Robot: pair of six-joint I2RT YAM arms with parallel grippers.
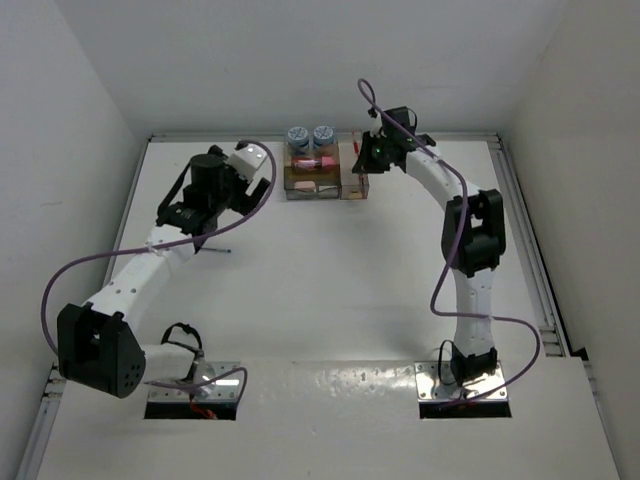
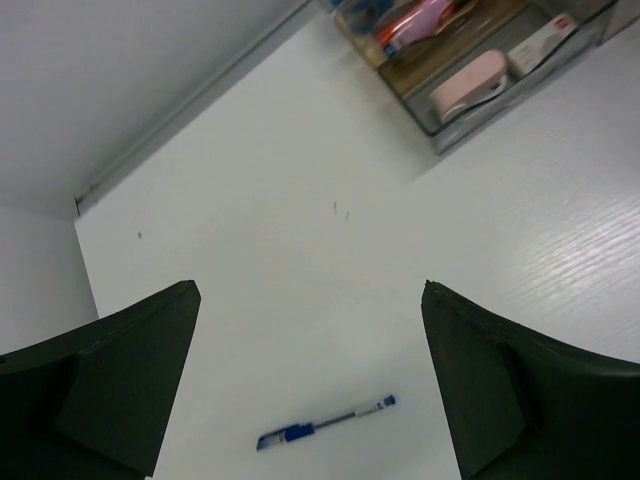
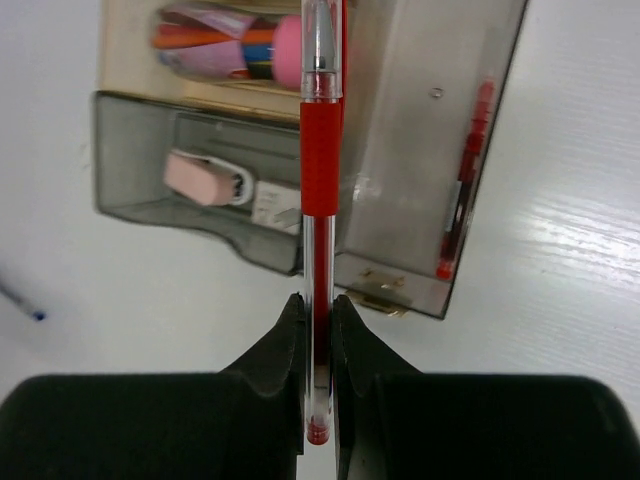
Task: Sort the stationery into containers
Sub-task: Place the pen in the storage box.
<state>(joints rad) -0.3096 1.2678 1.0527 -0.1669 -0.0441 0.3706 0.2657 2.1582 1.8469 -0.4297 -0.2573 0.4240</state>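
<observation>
At the far edge of the white, faintly grained table (image 1: pixel 320 300) stands the desk organiser (image 1: pixel 300 183), a rectangular box with clear, smoky walls and a tan-brown floor. Two round blue-grey patterned rolls (image 1: pixel 298 136) sit at the back of its wide section, with a chunky pink piece (image 1: pixel 312 162) in front of them. A rounded pink-and-white eraser (image 3: pixel 205 178) lies in the front compartment beside a small white block (image 3: pixel 272 205). A thin red pen (image 3: pixel 465 190) lies lengthwise in the narrow side section.

The right arm (image 1: pixel 470 230) rises from its base, bends at the elbow and reaches left over the organiser. The right jaws are pinching a second red pen (image 3: pixel 321 170) by its clear barrel near one end. The red rubbery grip points out over the organiser, close to the divide between the two sections.

The left arm (image 1: pixel 150 265) is folded, its wrist tipped down at the table left of the organiser. The left jaws, matte black wedges, are spread wide. A slim blue pen (image 2: pixel 325 423) with a clear barrel lies flat on the bare table beneath the gap, touching neither jaw.
</observation>
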